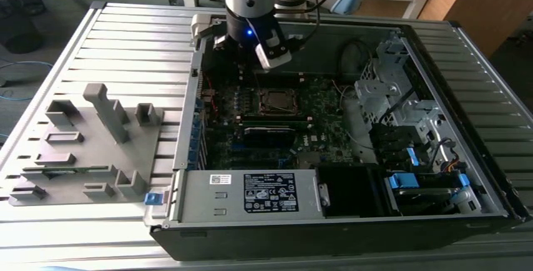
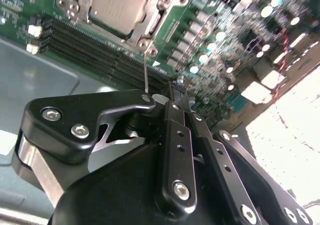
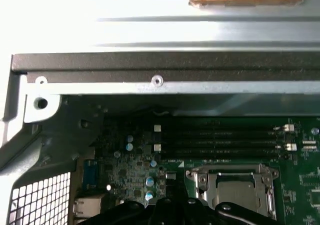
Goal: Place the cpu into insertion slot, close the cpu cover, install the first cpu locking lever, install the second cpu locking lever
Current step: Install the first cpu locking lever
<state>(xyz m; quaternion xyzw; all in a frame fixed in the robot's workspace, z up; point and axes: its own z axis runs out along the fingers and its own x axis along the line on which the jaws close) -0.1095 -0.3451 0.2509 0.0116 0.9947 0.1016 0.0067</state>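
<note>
Status: the cpu (image 2: 117, 7) sits in the insertion slot (image 1: 278, 90), near the middle of the green board (image 3: 300, 185). We see its silvery face through the window of the cpu cover (image 3: 232, 174), which lies flat around it. Memory slots (image 3: 220, 140) run just beside the insertion slot. A thin locking lever (image 2: 145, 70) rises from the slot's corner toward the tool (image 2: 174, 91). We find the tool clenched, with no gap between its fingers (image 2: 172, 130).
</note>
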